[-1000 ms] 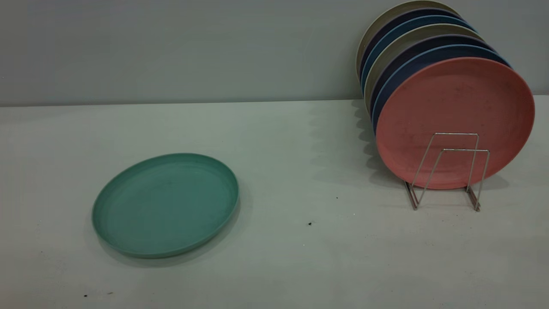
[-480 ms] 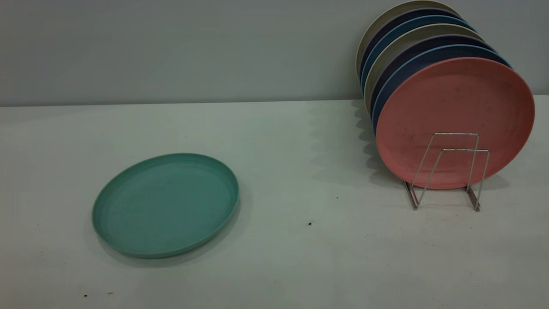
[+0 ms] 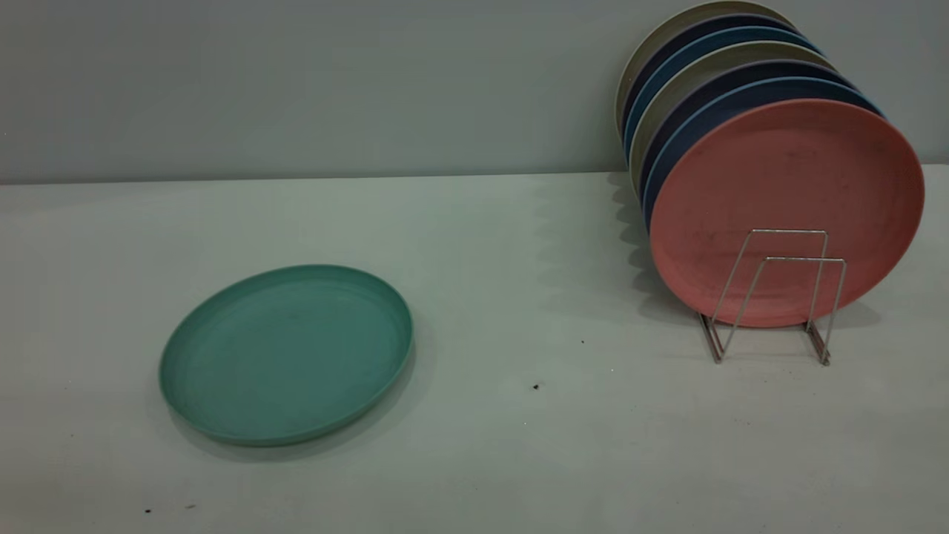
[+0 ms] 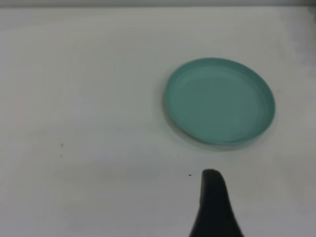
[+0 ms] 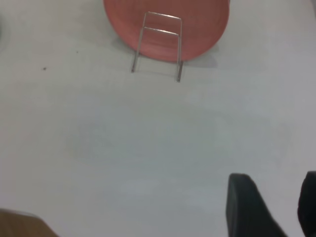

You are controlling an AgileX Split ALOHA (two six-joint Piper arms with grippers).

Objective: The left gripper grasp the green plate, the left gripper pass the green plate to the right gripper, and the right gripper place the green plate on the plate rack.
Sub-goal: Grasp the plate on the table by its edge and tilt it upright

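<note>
Green plate [image 3: 286, 354] lies flat on table [image 3: 519, 445], well left of plate rack [image 3: 775, 297]. Left gripper [image 4: 213, 207] short of the plate, touching nothing; only one finger seen, can't tell its spread. Right gripper [image 5: 270, 205] fingers parted, empty, facing the rack w/ pink plate [image 3: 786, 208].

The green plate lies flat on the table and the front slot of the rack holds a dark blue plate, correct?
Not quite. The green plate does lie flat on the table, but the frontmost plate in the plate rack is the salmon-pink plate, as the exterior view shows; dark blue plates stand behind it.
</note>
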